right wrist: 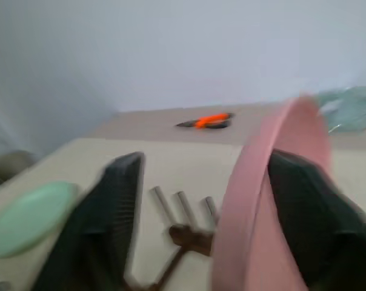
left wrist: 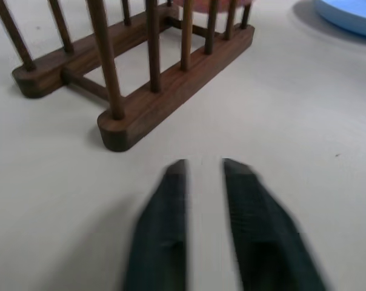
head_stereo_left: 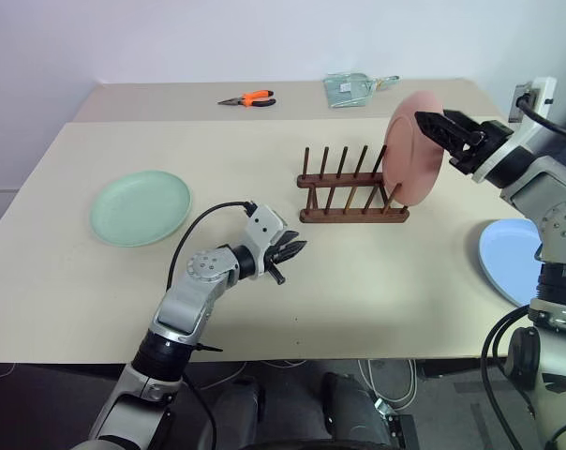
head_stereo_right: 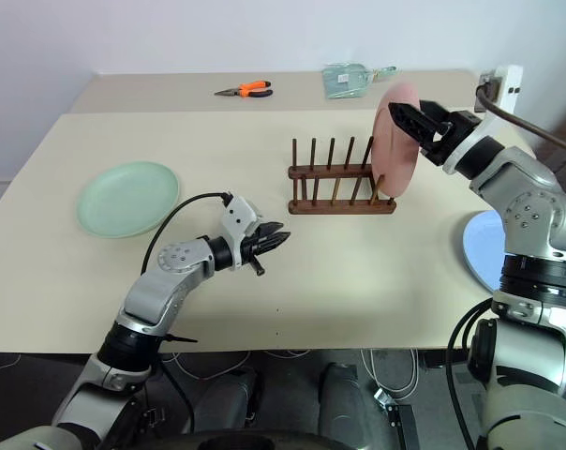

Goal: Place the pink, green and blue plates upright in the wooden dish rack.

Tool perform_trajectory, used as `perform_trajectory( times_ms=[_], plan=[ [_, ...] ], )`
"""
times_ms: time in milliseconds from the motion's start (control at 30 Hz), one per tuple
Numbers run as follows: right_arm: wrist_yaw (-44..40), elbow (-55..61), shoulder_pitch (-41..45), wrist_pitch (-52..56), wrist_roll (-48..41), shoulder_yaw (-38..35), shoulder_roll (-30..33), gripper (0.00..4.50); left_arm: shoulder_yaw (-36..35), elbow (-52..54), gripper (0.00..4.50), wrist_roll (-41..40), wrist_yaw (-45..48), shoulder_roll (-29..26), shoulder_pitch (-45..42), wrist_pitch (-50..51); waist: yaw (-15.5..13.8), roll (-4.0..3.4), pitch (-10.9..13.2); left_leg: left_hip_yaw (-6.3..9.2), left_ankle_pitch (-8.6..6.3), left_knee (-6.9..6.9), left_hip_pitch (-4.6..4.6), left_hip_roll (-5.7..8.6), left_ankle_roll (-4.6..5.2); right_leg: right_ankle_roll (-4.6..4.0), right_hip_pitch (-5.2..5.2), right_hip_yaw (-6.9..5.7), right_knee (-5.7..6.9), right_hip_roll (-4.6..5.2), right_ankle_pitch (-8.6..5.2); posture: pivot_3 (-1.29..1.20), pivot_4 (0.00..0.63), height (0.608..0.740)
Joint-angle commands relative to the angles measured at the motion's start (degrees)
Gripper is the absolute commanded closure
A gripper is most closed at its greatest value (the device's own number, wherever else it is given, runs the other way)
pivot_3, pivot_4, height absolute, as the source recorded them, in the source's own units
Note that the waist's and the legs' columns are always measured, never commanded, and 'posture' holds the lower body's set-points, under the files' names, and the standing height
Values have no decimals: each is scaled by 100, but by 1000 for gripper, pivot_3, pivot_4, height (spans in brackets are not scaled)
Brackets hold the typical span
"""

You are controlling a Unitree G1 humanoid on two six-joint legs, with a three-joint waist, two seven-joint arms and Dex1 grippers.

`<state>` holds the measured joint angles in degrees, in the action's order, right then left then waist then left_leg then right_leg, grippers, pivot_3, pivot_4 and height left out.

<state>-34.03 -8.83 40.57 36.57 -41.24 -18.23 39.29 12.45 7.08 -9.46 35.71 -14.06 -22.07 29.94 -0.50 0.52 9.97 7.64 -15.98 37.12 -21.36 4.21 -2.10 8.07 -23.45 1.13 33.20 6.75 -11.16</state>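
The pink plate [head_stereo_left: 412, 148] is stood upright at the right end of the wooden dish rack [head_stereo_left: 351, 187], mid-tabletop [head_stereo_left: 377, 281]. It is straddled by the released right claw [head_stereo_right: 416, 120]. The left claw [head_stereo_left: 290, 255], fingers parted, is held empty before the rack. The green plate [head_stereo_left: 140, 207] lies near the left edge, the blue plate [head_stereo_left: 510, 260] at the right edge.

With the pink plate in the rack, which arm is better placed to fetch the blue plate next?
Right, probably. The blue plate lies on the table just below the right gripper, whose open jaws straddle the pink plate standing in the rack. The left gripper is farther off, beyond the rack's other end.
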Motion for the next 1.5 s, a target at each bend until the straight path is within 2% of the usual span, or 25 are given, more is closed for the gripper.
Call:
perform_trajectory(
  times_ms=[33,100,133,200,267,333,467,633,700,833,1000,1067,1167,1300,1500],
  plan=[
    [35,389,196,-953,739,5,285,988,-444,201,1686,-38,-405,8,-106,-20,-2,-1,1,0,0,0,0,0,0,1,-1,0,1,0,0,0,150,740],
    [6,605,215,-1151,948,-9,465,988,-1154,-64,583,125,-1300,51,-369,-59,-6,-1,2,0,0,1,0,0,-1,1,-1,0,1,0,0,0,150,740],
    [-110,784,201,-1163,953,1,568,780,-1576,-236,100,216,-1857,54,-540,-70,-7,1,3,0,1,2,-1,0,-1,1,-2,0,2,0,0,0,150,740],
    [-541,1349,19,-1152,863,130,754,167,-2307,-595,82,462,-2957,-27,-852,47,2,1,4,6,1,2,-1,-1,-2,1,-3,-2,5,-2,0,0,150,740],
    [-896,1957,-209,-1109,817,349,878,75,-2856,-908,82,754,-3825,-247,-1026,159,70,5,1,5,1,-6,4,-7,-2,3,-6,-1,6,-6,0,0,150,740],
    [-1031,2372,-341,-933,685,463,897,75,-3110,-1077,82,1009,-4311,-471,-1061,218,148,9,-3,6,1,-13,9,-7,-3,8,-2,-2,6,-7,-3,0,150,740],
    [-1626,3502,-754,-461,170,1123,871,75,-3786,-1092,82,961,-4777,-744,-968,760,100,27,2,5,0,-2,2,-2,-4,9,0,0,3,-2,-3,0,150,740],
    [-1482,3670,-953,-646,857,2254,297,75,-4491,-753,82,290,-4666,-510,-739,1814,91,51,-9,15,3,1,2,-1,-9,9,0,-6,9,-2,-3,0,150,740],
    [-1360,3580,-1089,-815,1211,2627,23,75,-4887,-570,82,-81,-4734,-206,-710,2273,73,53,-10,16,3,2,2,1,-10,9,0,-6,11,-1,-3,0,150,740],
    [-1259,3437,-1326,-1112,1757,2980,-231,0,-5580,-386,1932,-794,-4824,354,-890,2674,15,59,-9,18,6,2,-1,1,-16,7,-7,-6,18,-1,-2,0,150,740],
    [-1071,3208,-1346,-1065,2041,2949,-372,0,-5726,-349,4466,-1201,-4866,557,-1016,2617,-21,61,-10,17,8,0,2,1,-22,6,-7,-6,19,-2,-2,0,150,740],
    [-1014,3098,-1273,-978,2083,2894,-406,0,-5704,-366,4490,-1325,-4882,592,-1067,2572,-26,61,-10,18,9,1,3,2,-23,6,-3,-7,18,-2,-2,0,150,740],
    [-933,3054,-1113,-1098,2273,2879,-445,0,-4766,9,4490,-1385,-4010,517,-1057,1854,-27,66,-7,17,9,0,1,3,-23,5,-5,-8,16,-2,-2,0,150,740],
    [-883,2976,-788,-1828,3148,3200,-356,0,-4029,669,4490,-1674,-3460,671,-1295,1395,-19,76,-1,16,11,1,-5,3,-27,2,-7,-7,12,-2,0,0,150,740],
    [-600,2098,-12,-2978,4510,3660,-524,0,-3141,1146,4490,-1804,-3293,710,-1671,1466,84,75,-1,9,12,-12,5,-1,-28,2,-8,-4,12,-4,0,0,150,740]
  ],
)
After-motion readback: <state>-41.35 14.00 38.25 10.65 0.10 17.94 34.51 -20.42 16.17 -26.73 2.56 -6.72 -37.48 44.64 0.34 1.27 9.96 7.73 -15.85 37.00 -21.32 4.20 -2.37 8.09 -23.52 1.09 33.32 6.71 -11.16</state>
